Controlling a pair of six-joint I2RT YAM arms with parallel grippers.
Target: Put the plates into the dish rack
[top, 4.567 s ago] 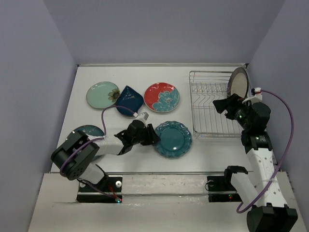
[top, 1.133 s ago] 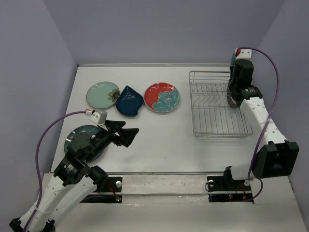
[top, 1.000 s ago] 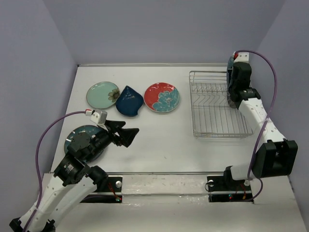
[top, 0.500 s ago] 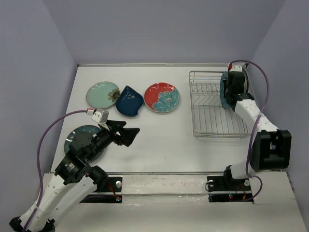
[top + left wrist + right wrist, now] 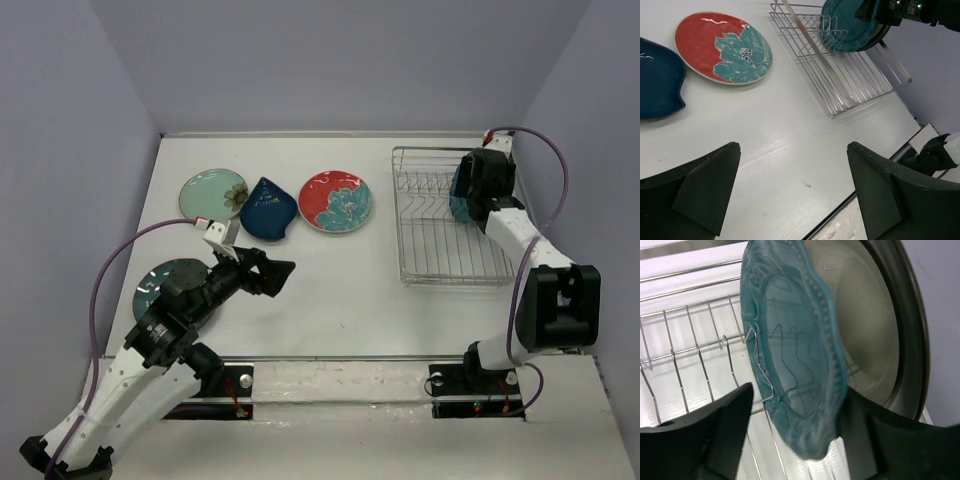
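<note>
The teal scalloped plate stands upright between the prongs of the dish rack, in front of the cream plate. My right gripper is open around its lower edge; the left finger is clear of it. The mint-green plate, navy teardrop plate and red floral plate lie flat in a row at the back left. A blue-teal round plate lies partly under my left arm. My left gripper hangs open and empty over bare table.
The rack sits at the right near the side wall. The table's near edge runs below my left arm. Purple cables loop off both wrists.
The right gripper lowered the teal scalloped plate into the rack and its jaws have just spread apart. The left arm moved up and forward.
</note>
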